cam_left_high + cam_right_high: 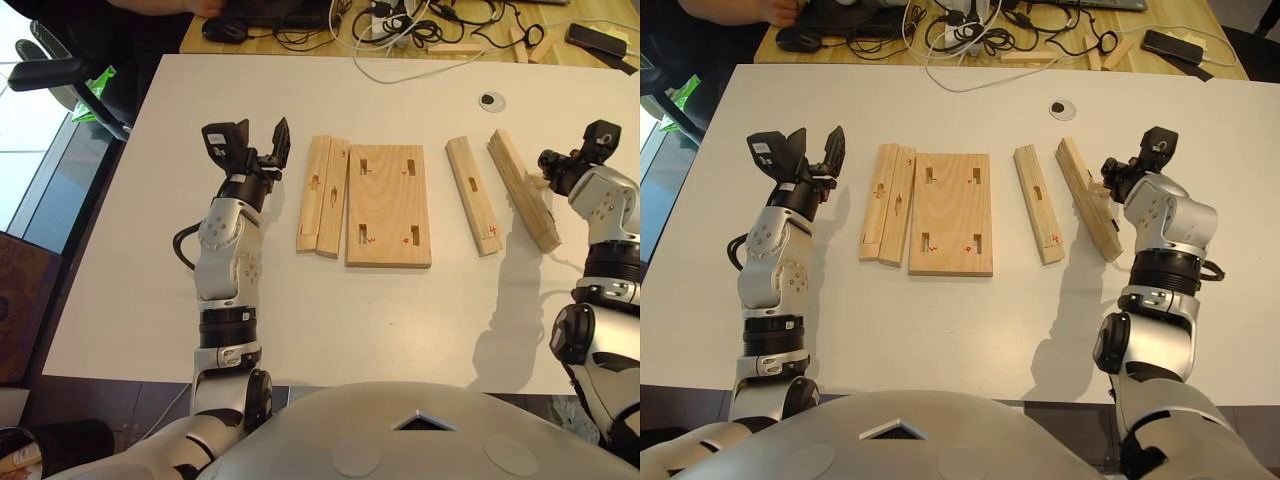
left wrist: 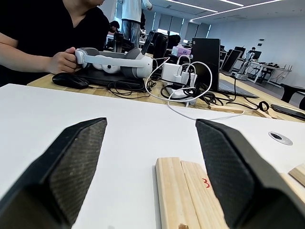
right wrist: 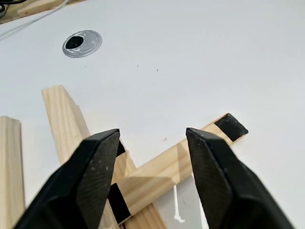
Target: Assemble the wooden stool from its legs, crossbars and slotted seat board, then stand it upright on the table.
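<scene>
Right now the slotted seat board [image 1: 388, 205] lies flat mid-table [image 1: 300, 310]. Two legs [image 1: 322, 195] lie side by side, touching, just left of it. A third leg [image 1: 472, 195] lies alone on the board's right. A fourth leg [image 1: 523, 190] lies farther right, angled to the others. A short crossbar [image 3: 157, 174] w/ black end marks rests across that angled leg. The right gripper [image 3: 152, 136] is low over it, jaws spread, the bar running crosswise beneath the fingers; contact can't be judged, prob. none. The left gripper [image 1: 255, 140] sits near the paired legs on their outer side, jaws wide apart, holding nothing. A round cable grommet [image 1: 490, 100] sits in the tabletop beyond the right-hand legs
</scene>
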